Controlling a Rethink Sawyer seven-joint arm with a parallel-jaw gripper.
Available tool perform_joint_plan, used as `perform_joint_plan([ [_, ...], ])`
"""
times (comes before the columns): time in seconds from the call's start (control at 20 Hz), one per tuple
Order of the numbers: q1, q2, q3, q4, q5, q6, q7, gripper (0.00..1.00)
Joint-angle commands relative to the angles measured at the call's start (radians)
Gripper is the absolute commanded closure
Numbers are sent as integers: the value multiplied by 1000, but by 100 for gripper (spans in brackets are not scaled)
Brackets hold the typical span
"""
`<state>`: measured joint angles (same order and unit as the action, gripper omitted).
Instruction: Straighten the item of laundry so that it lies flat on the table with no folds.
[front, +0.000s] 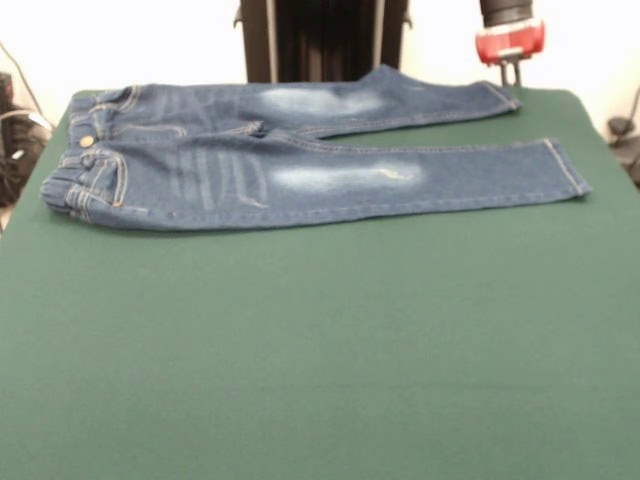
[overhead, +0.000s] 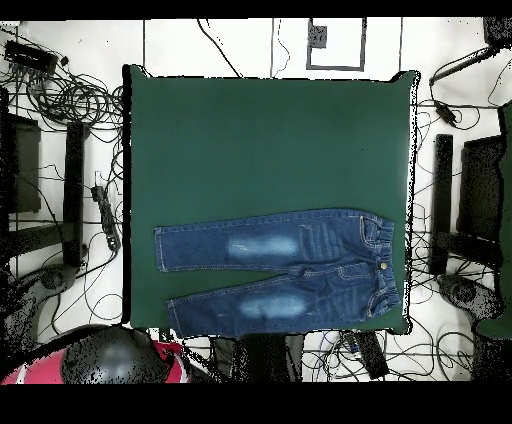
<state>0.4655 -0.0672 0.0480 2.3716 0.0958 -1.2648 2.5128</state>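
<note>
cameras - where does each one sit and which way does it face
Front view: sits across the table, facing the robot; shows the jeans along the far edge, the pedestal and the gripper at top right.
Overhead view: above, looking straight down at the table; the jeans lie near the bottom edge, the arm at bottom left.
Shared: jeans and table, turned half round.
</note>
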Motion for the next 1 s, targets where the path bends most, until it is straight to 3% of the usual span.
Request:
perform_joint_plan([
  [0.05,26,68,-48,254,-19,250,93,100],
  [0.35,17,40,-54,281,-40,270,87,100],
  [1.0,-34,44,-145,235,-154,328,30,100],
])
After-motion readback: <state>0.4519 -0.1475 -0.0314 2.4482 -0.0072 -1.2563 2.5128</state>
